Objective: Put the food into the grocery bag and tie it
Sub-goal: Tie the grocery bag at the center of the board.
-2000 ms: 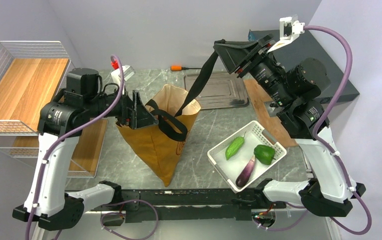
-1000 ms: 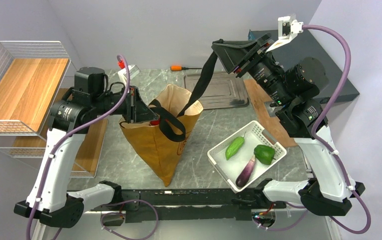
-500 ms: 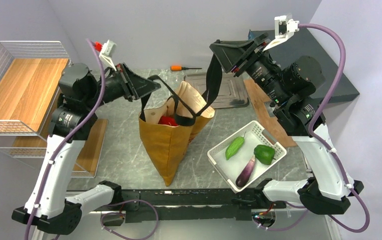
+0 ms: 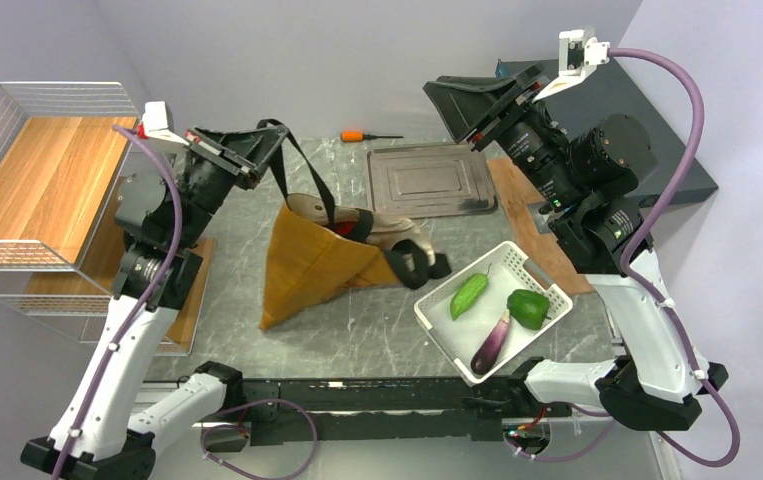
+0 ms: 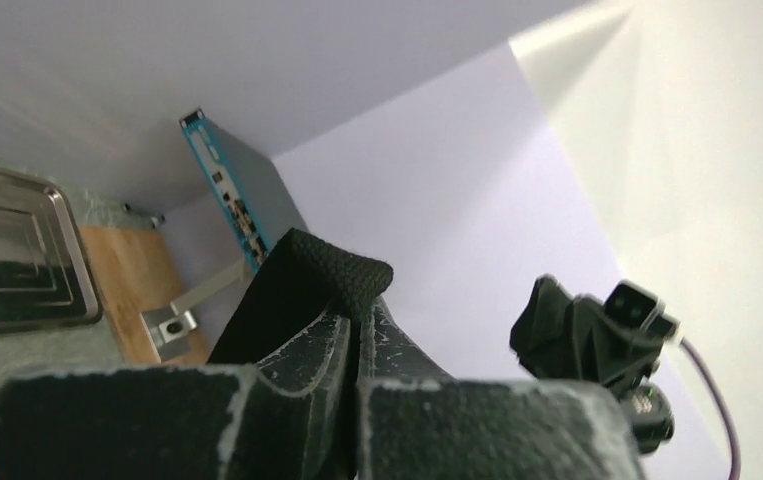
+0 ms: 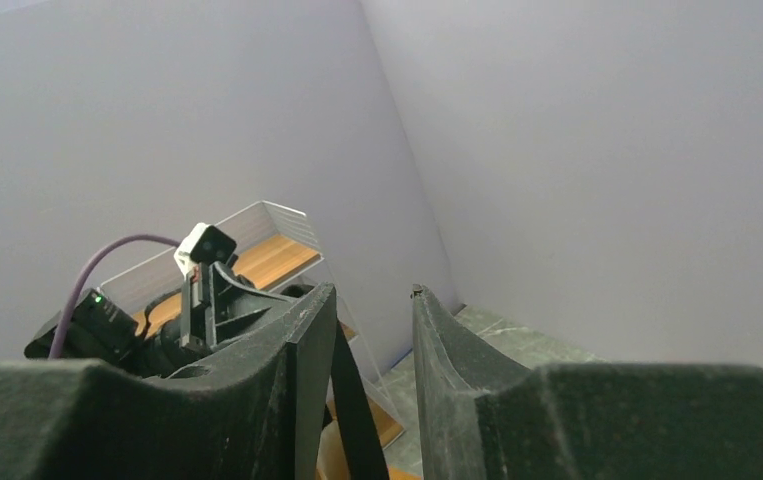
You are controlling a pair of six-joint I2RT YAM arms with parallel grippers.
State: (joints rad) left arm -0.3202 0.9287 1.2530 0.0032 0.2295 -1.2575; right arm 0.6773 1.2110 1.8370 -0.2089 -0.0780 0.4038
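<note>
**Objects counted, seen from the near edge.** One grocery bag (image 4: 312,270) lies slumped on its side near the table's centre, mouth toward 2 o'clock. Something red can be seen inside.

There are two black straps. The lifted strap (image 5: 329,275) runs up toward 11 o'clock, pinched between the clenched fingers of the left gripper (image 4: 269,140), which hangs above the table. The loose strap (image 4: 419,262) lies at the bag's 3 o'clock.

The right gripper (image 6: 372,300), raised at 1 o'clock, has parted fingers with nothing between them.

One white basket (image 4: 444,342), at the bag's 4 o'clock, contains three vegetables:
- one light-green pepper (image 4: 469,295)
- one dark-green pepper (image 4: 528,308)
- one purple eggplant (image 4: 492,342)

One metal tray (image 4: 432,180) sits at 1 o'clock.
</note>
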